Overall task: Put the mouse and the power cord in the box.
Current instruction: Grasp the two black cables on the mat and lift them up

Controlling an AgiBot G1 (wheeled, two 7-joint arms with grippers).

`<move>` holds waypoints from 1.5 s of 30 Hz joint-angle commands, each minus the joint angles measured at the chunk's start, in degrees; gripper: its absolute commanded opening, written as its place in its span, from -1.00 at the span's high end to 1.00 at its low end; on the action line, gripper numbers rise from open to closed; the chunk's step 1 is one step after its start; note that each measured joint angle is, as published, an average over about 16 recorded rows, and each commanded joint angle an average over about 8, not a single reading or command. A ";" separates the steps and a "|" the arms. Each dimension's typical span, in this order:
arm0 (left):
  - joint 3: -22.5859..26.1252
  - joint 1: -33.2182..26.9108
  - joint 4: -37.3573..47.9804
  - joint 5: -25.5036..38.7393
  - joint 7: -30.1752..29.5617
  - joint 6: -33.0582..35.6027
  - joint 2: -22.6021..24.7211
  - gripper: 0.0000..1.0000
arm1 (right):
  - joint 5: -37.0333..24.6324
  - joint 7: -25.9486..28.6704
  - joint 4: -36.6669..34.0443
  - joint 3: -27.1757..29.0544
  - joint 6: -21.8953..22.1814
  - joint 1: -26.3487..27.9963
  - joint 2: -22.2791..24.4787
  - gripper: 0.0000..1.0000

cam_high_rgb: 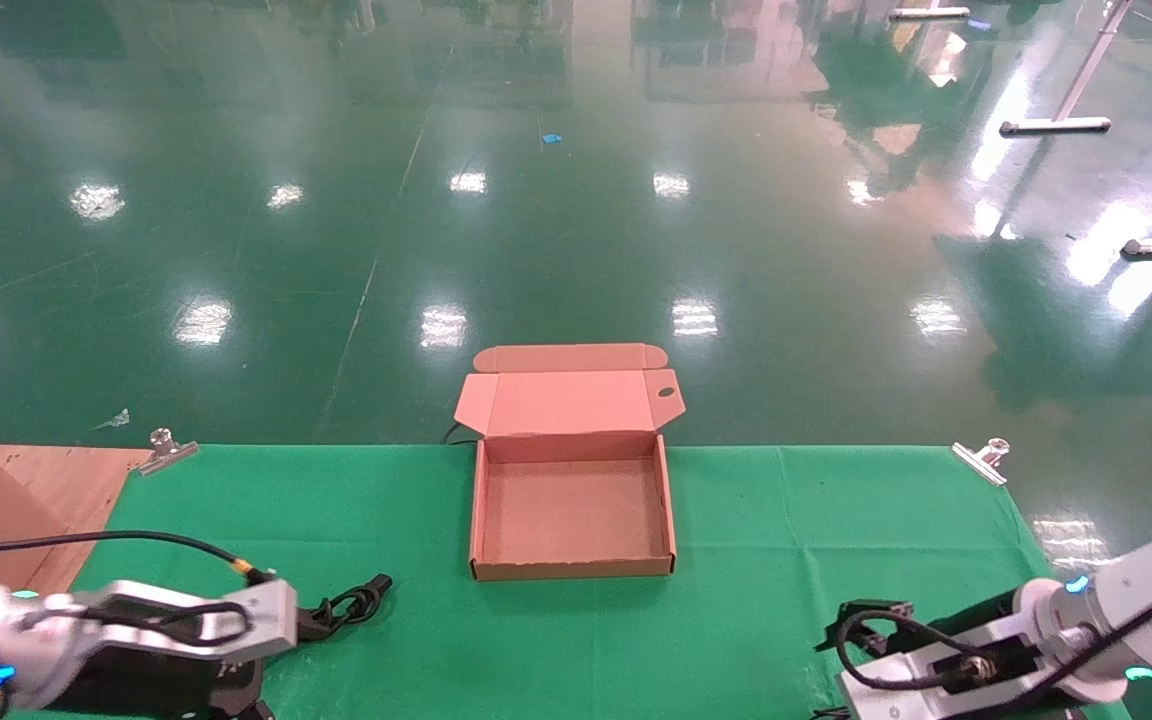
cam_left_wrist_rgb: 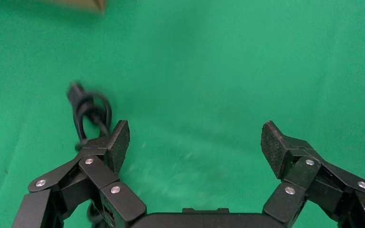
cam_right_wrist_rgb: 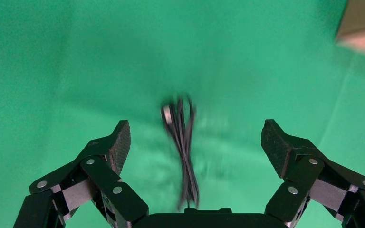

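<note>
Currently the box (cam_high_rgb: 573,512) sits open and empty mid-table. Left end effector (cam_left_wrist_rgb: 195,145), jaws spread, sits beside a bundled cord (cam_left_wrist_rgb: 89,113); right end effector (cam_right_wrist_rgb: 195,145), likewise spread, straddles a thin cable (cam_right_wrist_rgb: 183,142). Mouse not identifiable. Nothing packed yet.

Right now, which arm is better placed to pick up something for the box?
Right. The open right gripper has a black cable bundle lying squarely between its fingers. The left gripper, open too, has its cord off beside one finger.
</note>
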 commanded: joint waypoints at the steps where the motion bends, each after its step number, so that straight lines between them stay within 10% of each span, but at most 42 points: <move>1: 1.61 -2.22 4.52 3.37 2.11 -1.79 2.73 -1.00 | -2.50 -2.93 -3.93 -1.10 1.23 1.26 -1.58 -1.00; 15: 4.08 -7.75 23.14 10.40 9.53 -22.20 11.26 -1.00 | -5.68 -18.76 -28.86 -2.94 9.28 6.14 -10.81 -1.00; 37: 3.40 -9.18 30.31 9.20 14.75 -20.15 12.97 -1.00 | -4.45 -28.66 -45.57 -2.23 13.41 8.61 -15.59 -0.96; 45: 3.15 -8.57 31.31 8.85 14.86 -21.05 13.53 0.88 | -4.15 -30.19 -47.50 -2.03 13.38 9.12 -15.71 0.80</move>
